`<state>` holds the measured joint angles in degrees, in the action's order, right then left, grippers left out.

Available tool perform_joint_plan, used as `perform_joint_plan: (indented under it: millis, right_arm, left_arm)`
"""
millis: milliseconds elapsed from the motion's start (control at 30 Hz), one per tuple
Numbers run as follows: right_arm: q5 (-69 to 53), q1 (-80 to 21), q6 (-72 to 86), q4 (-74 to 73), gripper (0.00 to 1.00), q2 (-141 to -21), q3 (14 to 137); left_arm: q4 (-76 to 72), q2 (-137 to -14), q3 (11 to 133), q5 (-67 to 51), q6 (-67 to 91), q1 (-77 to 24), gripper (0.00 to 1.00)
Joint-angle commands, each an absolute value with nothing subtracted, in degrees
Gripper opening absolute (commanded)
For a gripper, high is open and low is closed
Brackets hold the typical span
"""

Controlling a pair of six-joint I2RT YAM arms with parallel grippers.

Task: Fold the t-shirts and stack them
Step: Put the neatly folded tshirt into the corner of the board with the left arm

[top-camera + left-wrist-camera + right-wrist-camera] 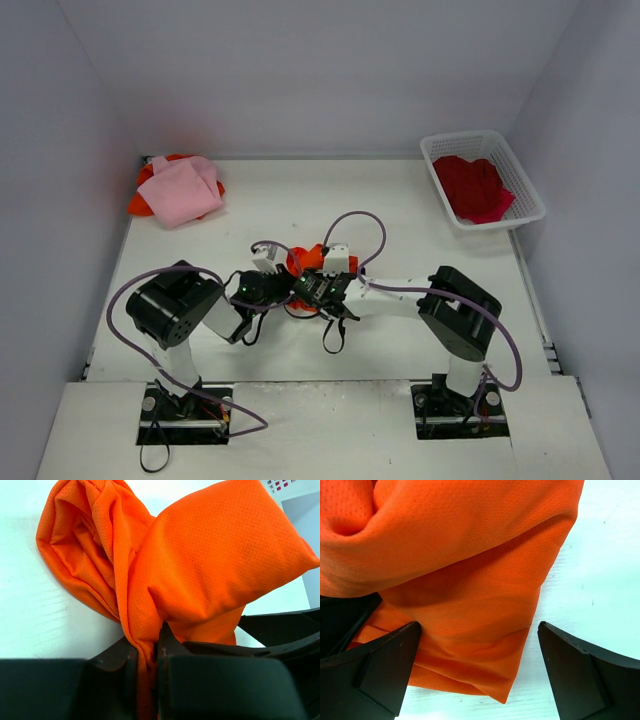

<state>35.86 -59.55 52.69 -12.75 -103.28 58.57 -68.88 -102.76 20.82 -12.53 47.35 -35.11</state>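
a bunched orange t-shirt (306, 259) lies on a white table (400, 200), well apart from the white basket (522, 178), to its near left. the left gripper (148, 652) has its fingers pressed together on a fold of the orange cloth. the right gripper (480, 645) holds its fingers wide apart on either side of another fold. a red t-shirt (475, 186) lies inside the basket; a pink t-shirt (182, 190) sits far to the basket's left

Crumpled orange t-shirt (303, 260) centre; pink t-shirt (180, 190) far-left; crimson t-shirt (475, 187) far-right
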Motion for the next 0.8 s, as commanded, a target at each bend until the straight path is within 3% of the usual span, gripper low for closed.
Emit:
perform_joint_plan:
  millis: [0,500,767]
  right_arm:
    - [35.9,-59.0,52.8,-18.5,1.00,-102.0,56.4]
    - [37.4,-59.0,52.7,-22.4,1.00,-93.0,55.5]
    - [38.4,-58.5,51.5,-23.2,1.00,-87.6,55.0]
  left_arm:
    - [-71.4,-101.0,20.1,-11.2,47.3,-35.7,0.01]
    - [-66.9,-83.1,9.0,3.9,46.7,-33.3,0.00]
    - [-41.2,-54.6,8.7,13.6,41.3,-32.7,0.00]
